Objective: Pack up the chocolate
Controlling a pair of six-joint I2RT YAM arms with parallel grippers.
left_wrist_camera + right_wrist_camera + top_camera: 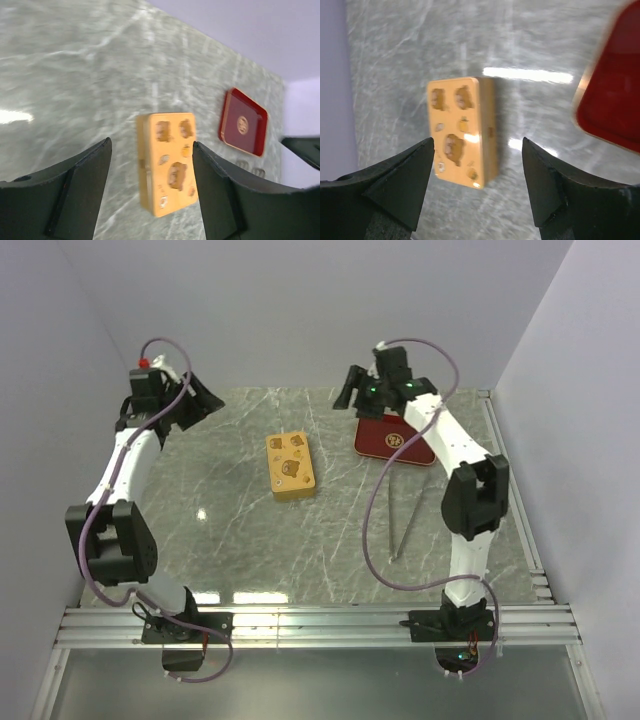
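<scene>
Overhead view of a grey marbled worktop (230,530), with my two arms raised toward its far side. A yellow box (290,467) lies flat near the middle, its lid (457,132) on and printed with brown cartoon shapes; a red tray (375,435) lies to its right, well apart, beneath the right arm; a thin pair of tongs (405,520) lies nearer the arm bases on the right.

The left end effector (151,145) hangs over the far-left part of the worktop, fingers spread wide with nothing between them; the right end effector (478,142) hovers by the tray's far edge, likewise released and empty; both wrist cameras look at the box from well away.

I can find no loose chocolate on the worktop or in the tray; if it is here at all, it is under the lid, which hides the inside.

My reading: the packing looks done or nearly so, with the box closed and both arms clear of it; little seems left beyond bringing the arms home; I cannot confirm the contents.
</scene>
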